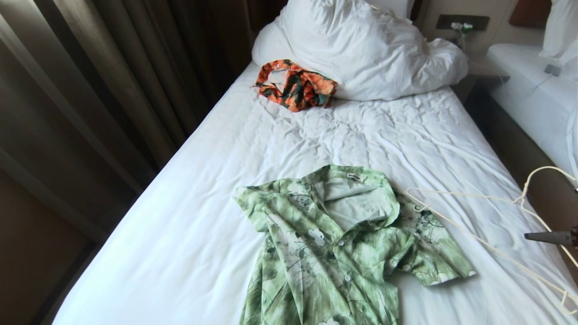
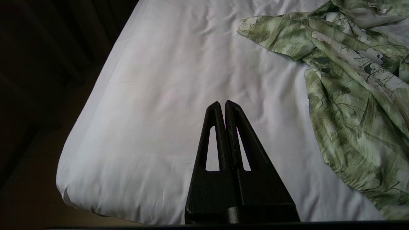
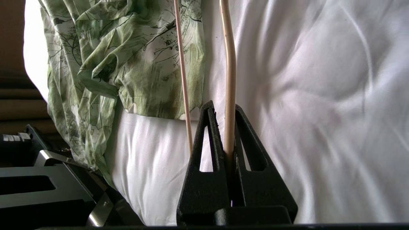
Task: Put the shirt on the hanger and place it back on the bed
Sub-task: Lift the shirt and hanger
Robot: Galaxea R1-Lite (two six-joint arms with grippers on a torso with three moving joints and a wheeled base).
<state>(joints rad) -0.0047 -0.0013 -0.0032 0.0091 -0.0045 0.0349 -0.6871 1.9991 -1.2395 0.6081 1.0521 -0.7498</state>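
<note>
Head view: the shirt (image 1: 336,246) lies spread on the bed (image 1: 189,216), collar toward the pillow (image 1: 361,45), front open at the neck, its lower part running out of sight at the near edge. The hanger (image 1: 487,230) lies to the shirt's right, one corner reaching the shirt's right sleeve, its hook (image 1: 544,174) raised past the bed's right side. The right end effector (image 1: 548,237) comes in at the right edge, level, its tip at the hanger's wire. A crumpled orange garment (image 1: 295,85) sits far up the bed, touching the pillow. A second bed (image 1: 535,95) stands to the right.

Right wrist view: the right end effector (image 3: 222,110) is pinching one wire of the hanger (image 3: 229,80) between its fingers; the other wire passes just beside it, with the shirt (image 3: 134,60) beyond.

Left wrist view: the left end effector (image 2: 222,105) has its fingers pressed together, holding nothing, above bare sheet near the bed's corner, with the shirt (image 2: 345,80) off to one side.
</note>
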